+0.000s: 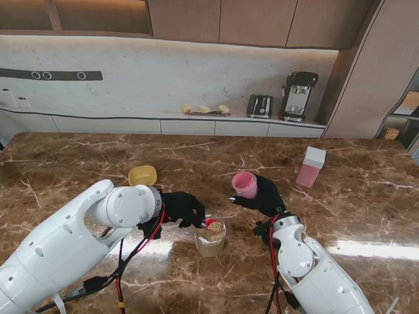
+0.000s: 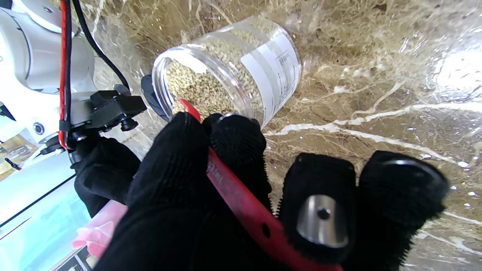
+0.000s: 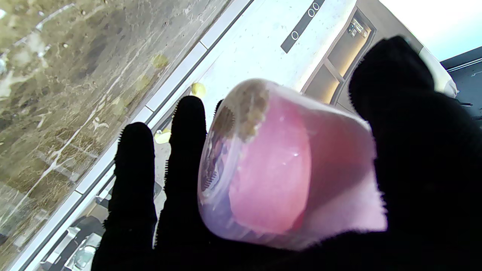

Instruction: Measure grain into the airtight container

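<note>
Our left hand [image 2: 211, 195] grips the red scoop [image 2: 241, 203] dipped in the grain jar [image 1: 211, 237] just past its fingertips, so we should lift slowly and level toward the pink container [image 1: 245, 184] our right hand [image 1: 265, 199] holds.

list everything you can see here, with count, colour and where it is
grain jar: 1, clear, open and holding tan grain, between the two hands, near me
scoop: 1, red, tip inside the jar mouth
pink cup: 1, pink, held up off the table
yellow bowl: 1, yellow, on the table left of centre
pink container: 1, pink with white lid, far right on the table
toaster: 1, dark, back counter
coffee machine: 1, black and silver, back counter
yellow items: 3, yellow, back counter
table: 1, brown marble
left hand: black glove, grips the scoop
right hand: black glove, holds the pink cup
</note>
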### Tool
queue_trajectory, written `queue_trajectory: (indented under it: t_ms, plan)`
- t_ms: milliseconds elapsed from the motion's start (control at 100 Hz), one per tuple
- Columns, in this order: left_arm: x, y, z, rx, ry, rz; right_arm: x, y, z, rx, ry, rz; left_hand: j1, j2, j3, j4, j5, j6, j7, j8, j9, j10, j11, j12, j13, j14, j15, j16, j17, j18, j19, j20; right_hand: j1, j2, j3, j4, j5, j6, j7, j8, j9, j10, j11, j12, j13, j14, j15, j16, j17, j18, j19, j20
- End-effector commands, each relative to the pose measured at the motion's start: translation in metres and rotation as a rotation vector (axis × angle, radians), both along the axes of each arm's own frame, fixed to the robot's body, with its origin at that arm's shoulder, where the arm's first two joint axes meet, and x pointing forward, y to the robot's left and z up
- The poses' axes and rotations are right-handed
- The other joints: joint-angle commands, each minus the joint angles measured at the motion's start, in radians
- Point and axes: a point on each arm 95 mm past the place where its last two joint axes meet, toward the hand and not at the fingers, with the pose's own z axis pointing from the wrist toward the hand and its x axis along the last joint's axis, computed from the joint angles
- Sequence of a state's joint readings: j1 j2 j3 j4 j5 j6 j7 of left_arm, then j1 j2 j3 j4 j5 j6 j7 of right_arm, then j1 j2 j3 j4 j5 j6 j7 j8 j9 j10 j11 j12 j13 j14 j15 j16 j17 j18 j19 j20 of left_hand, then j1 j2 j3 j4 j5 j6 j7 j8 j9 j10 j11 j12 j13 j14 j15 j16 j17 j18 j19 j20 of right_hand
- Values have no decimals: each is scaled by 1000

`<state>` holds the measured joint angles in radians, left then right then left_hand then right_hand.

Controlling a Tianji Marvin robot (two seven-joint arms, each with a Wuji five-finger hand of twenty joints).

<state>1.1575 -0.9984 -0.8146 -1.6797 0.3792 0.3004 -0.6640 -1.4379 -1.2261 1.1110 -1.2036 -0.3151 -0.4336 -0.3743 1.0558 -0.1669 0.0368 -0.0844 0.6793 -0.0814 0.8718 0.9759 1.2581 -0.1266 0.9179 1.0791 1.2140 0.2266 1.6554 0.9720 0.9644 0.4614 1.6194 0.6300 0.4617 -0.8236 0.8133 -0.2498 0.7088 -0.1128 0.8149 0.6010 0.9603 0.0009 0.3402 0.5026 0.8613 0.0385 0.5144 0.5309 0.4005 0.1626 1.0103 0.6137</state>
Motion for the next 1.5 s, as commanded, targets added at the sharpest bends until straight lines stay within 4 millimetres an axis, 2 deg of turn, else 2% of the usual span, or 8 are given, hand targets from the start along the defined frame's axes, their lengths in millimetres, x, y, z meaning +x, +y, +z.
queue_trajectory:
  t_ms: [0,360,950,1490]
  plan:
    - [-2,3,-2,2,14,1,-3,1,-5,-2,22,6,47,29,21,28,7,-79,8,28,35,-26,19,13,52,-20,109,0,12,22,90,10,68,204,188,-24,87,-141,61,10,3,-16,2,6,14,-7,10,3,-7,-2,-14,-1]
    - [-7,12,2,-54,50,45,-2,2,-6,-4,25,7,54,35,15,30,2,-73,8,34,29,-23,33,20,51,-9,107,4,6,22,91,14,70,203,189,-25,87,-143,61,10,5,-16,3,6,15,-8,10,3,-6,-2,-14,-1]
    - [-11,17,29,-167,17,113,1,-4,-13,-4,34,-14,60,38,7,33,1,-73,6,39,27,-23,36,19,51,-10,107,7,3,22,90,17,79,201,190,-26,95,-145,64,11,4,-16,3,7,14,-10,9,3,-9,-4,-20,-3]
    - [12,22,55,-232,-46,208,2,0,-15,-10,36,11,64,40,1,34,2,-69,5,40,27,-19,37,17,51,-9,107,11,3,27,92,20,80,201,191,-26,96,-145,65,10,4,-16,3,6,14,-10,7,2,-11,-1,-24,-3]
